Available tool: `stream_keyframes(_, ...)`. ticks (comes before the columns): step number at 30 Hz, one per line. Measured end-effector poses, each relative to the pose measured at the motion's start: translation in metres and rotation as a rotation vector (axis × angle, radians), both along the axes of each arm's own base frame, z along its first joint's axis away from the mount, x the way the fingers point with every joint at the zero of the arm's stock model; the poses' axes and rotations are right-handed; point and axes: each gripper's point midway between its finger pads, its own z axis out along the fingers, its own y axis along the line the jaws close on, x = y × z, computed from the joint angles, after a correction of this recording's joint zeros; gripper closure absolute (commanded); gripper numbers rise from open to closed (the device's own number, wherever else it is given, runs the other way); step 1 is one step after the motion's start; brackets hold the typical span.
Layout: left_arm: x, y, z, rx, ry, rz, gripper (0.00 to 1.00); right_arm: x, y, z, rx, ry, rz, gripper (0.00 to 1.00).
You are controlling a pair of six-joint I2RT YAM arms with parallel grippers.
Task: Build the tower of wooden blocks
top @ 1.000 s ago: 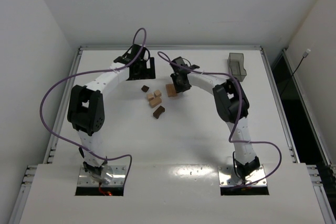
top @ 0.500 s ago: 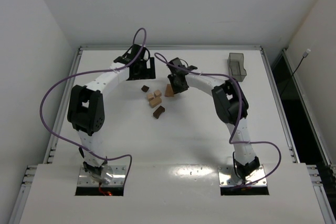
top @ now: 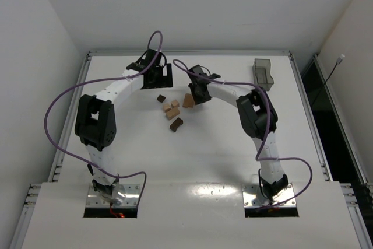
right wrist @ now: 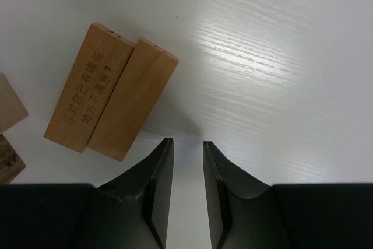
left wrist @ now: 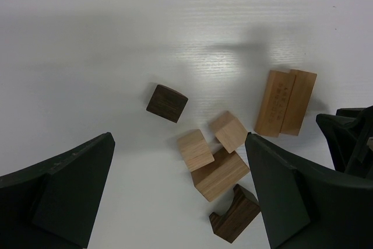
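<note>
A white table (top: 215, 155) is filling the overhead view, a thin metal frame (top: 186, 53) running along its edges. Plain white walls (top: 204, 4) are closing it in behind and on both sides. Soft light is glinting off the tabletop; a dark gap (top: 329, 115) is showing beyond its right edge.

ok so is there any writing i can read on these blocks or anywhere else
"你对自己有哪些地方不满意?" in two rows on the tan bar, as best the right wrist view shows.
Left wrist view: same print, too blurred to read.
No other text seen.
</note>
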Motion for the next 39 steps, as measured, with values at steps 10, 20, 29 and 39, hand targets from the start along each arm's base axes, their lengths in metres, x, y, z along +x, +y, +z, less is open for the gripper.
stream_keyframes(10, 0.0, -0.001, 0.0, -0.004, 0.002, -0.004, 0.06, 0.028, 0.005, 0.022, 0.021, -0.076, -0.024, 0.76)
stream_keyframes(20, 0.0, -0.001, 0.0, -0.004, 0.002, -0.004, 0.06, 0.028, 0.002, 0.007, 0.004, -0.05, -0.028, 0.77)
stream_keyframes(29, -0.002, 0.0, -0.004, -0.002, 0.006, -0.003, 0.06, 0.012, -0.028, 0.02, -0.036, -0.056, -0.06, 0.77)
stream_keyframes(39, -0.058, 0.006, -0.028, 0.023, 0.089, -0.165, 0.04, 0.006, -0.053, 0.135, -0.001, -0.264, 0.039, 0.36)
